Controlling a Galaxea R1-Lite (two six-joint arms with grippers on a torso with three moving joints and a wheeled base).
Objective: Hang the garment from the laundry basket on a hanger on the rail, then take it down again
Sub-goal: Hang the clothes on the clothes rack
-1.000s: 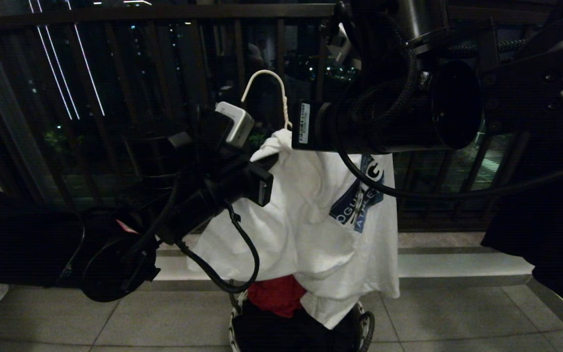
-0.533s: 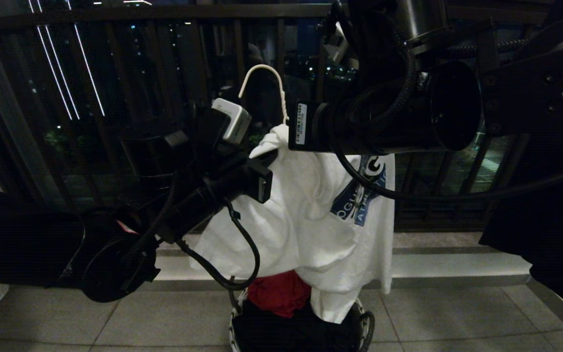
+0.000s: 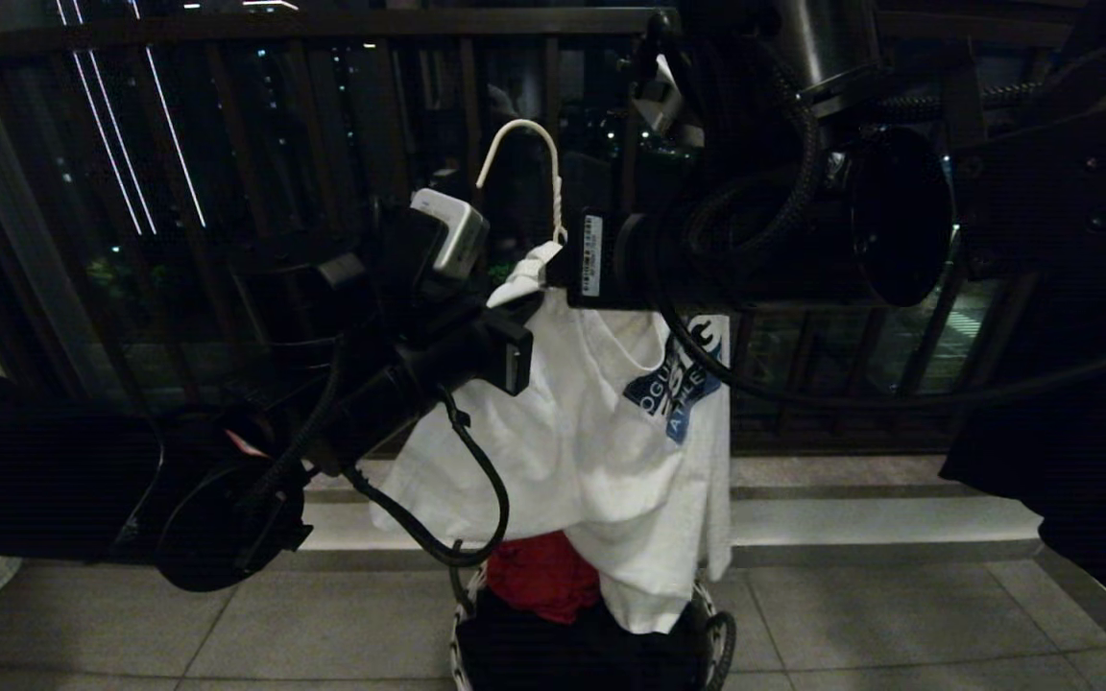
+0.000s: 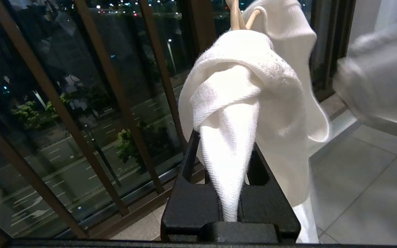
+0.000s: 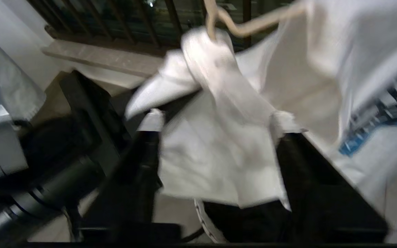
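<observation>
Dark balcony railing [image 3: 255, 192] fills the background, its bars running across the whole head view with night lights behind. In front of it the right arm [image 3: 783, 250] crosses at the top right and hides the upper right part of the garment [image 3: 563, 451], while the left arm [image 3: 371, 403] reaches in from the lower left and covers its left edge.

White and loosely draped, the garment hangs between the two arms, its blue logo [image 3: 673, 393] turned to the right, its lower hem reaching down to the laundry basket [image 3: 716, 638] on the tiled floor. A red cloth [image 3: 539, 576] lies in the basket, just beside the hem.

At the top, the hanger [image 3: 534, 163] stands up out of the bunched collar, its hook free in the air before the railing.

The left gripper [image 4: 231, 193] is clamped tight on a fold of the garment's cloth. The right gripper [image 5: 215, 165] has its fingers [image 5: 148, 162] spread wide, with white cloth lying loosely between them; that picture is blurred.
</observation>
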